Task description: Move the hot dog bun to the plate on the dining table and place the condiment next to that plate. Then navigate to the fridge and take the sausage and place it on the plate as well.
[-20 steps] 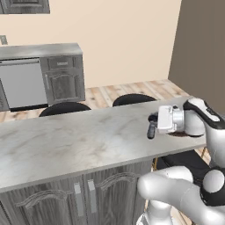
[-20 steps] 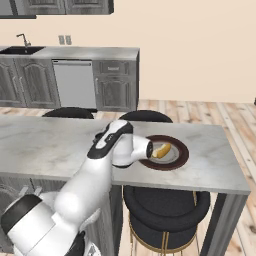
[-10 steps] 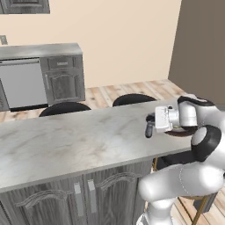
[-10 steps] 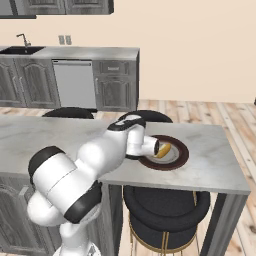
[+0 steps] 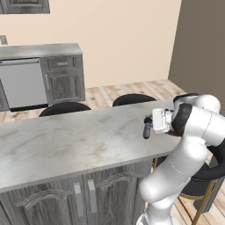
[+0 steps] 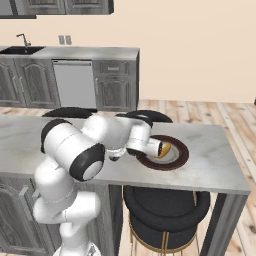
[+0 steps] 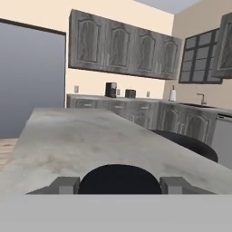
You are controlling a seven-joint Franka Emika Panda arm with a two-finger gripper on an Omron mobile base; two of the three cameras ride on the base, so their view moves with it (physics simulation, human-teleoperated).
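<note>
My gripper [image 5: 147, 128] reaches out level from the right and is shut on the condiment [image 5: 147, 132], a small dark-capped bottle held low over the dining table [image 5: 66, 145]. In the hand view its round dark cap [image 7: 120, 177] sits between my fingertips [image 7: 65, 185]. The plate [image 6: 181, 156], dark-rimmed with a cream centre, lies on the table just right of my hand, partly behind it. The hot dog bun [image 6: 165, 150] rests on that plate. I cannot make out the fridge or the sausage.
Black round stools [image 5: 63, 107] [image 5: 132, 99] stand along the table's far side, and another [image 6: 165, 205] stands under its near right end. Grey cabinets with a dishwasher [image 6: 75, 82] line the back wall. The marble top stretches bare to the left [image 7: 90, 136].
The hand with the bottle has stayed almost in place beside the plate. The arm's elbow and upper links have swung up and closer to the table.
</note>
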